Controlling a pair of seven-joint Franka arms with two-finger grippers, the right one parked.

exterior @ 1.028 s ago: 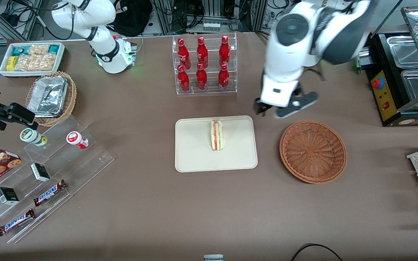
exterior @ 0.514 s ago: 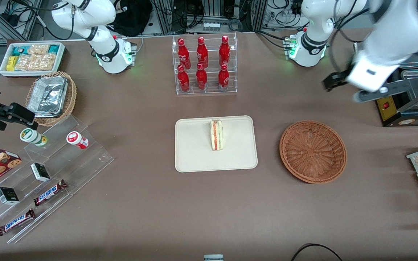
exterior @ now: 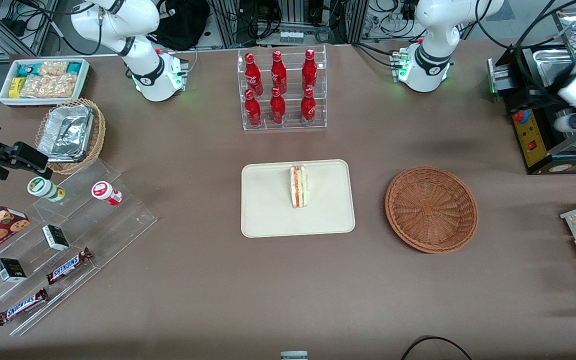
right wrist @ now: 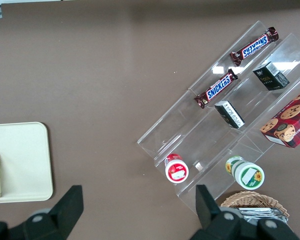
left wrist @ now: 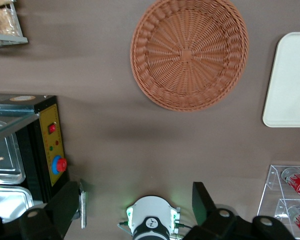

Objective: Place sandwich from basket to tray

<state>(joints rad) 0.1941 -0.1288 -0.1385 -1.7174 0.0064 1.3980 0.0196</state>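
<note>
On the cream tray (exterior: 268, 210), at the middle of the table, the sandwich (exterior: 298, 186) stands on edge with its orange-red and green filling facing up. It sits about midway between the tray's two short sides. The basket rests on the brown tablecloth beside the tray, apart from it, toward the working arm's end of the table, and nothing lies in it.

The gripper (left wrist: 135, 207) hangs high above the table at the working arm's end, over the black machine (exterior: 533, 130) with the red button, well apart from both basket and tray. Its two dark fingers (left wrist: 202, 200) stand wide apart and hold nothing; between them the wrist view shows the bare tablecloth and the arm's own white base (left wrist: 151, 224).

A clear rack of red bottles (exterior: 280, 90) stands farther from the front camera than the tray.
</note>
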